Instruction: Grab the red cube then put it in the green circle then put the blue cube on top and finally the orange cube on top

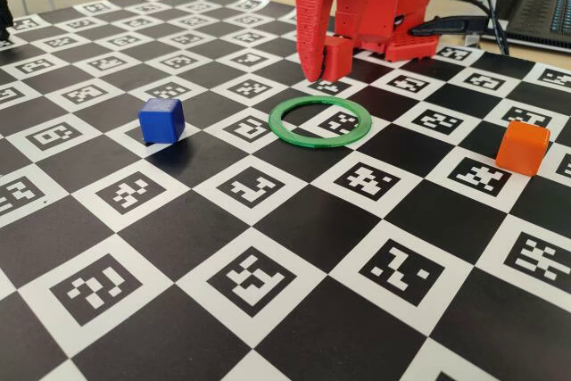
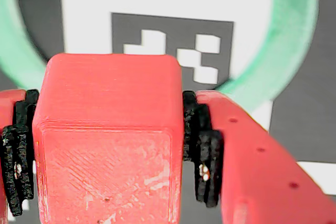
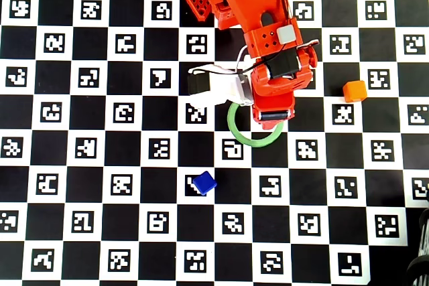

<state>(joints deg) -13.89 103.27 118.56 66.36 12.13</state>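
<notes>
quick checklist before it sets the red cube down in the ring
1. Grip on red cube: ok, clamped between both pads of the gripper in the wrist view.
2. Ring centre free: ok, only the board marker shows inside it.
3. Cube over the ring's opening: roughly ok, it is held up above the ring.
4. Cube height above board: cannot tell exactly; it looks well above the surface.
5. Blue cube clear of the path: ok, well left of the ring.
6. Orange cube clear: ok, far right of the ring.
</notes>
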